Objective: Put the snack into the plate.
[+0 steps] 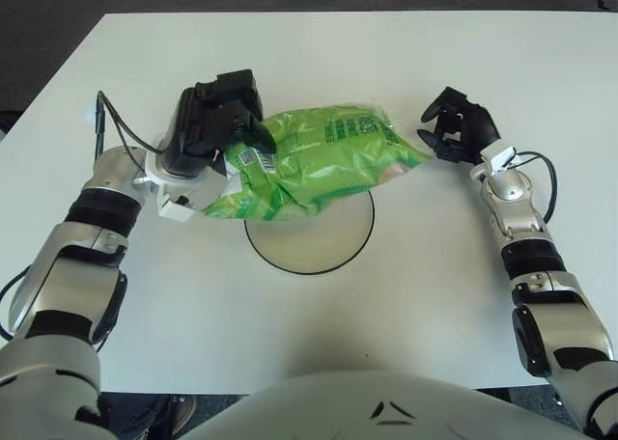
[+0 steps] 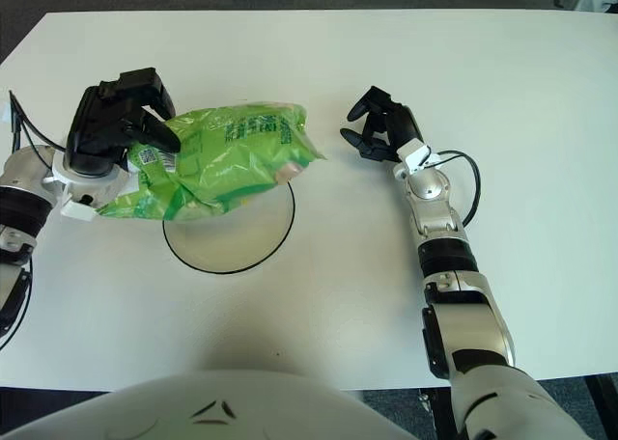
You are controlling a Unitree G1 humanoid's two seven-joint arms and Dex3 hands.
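The left hand (image 1: 217, 122) grips one end of the green snack bag (image 1: 314, 165), a light, crinkly, slippery pouch best pinched at its seam, lying across the plate (image 1: 319, 252), while the right hand (image 1: 459, 131) rests curled and empty on the table (image 1: 386, 324)

The left hand (image 1: 214, 126) has its dark fingers (image 1: 253, 136) closed around the left end of a green snack bag (image 1: 314, 165), which stretches out sideways from them to the right. Beneath the bag, just right of and below those fingers, sits a white plate (image 1: 309, 247) with a dark rim on the white tabletop (image 1: 319, 324); the bag covers the plate's far half. The bag's far tip ends near the fingers (image 1: 436, 137) of the right hand (image 1: 459, 126), which are curled and hold nothing.
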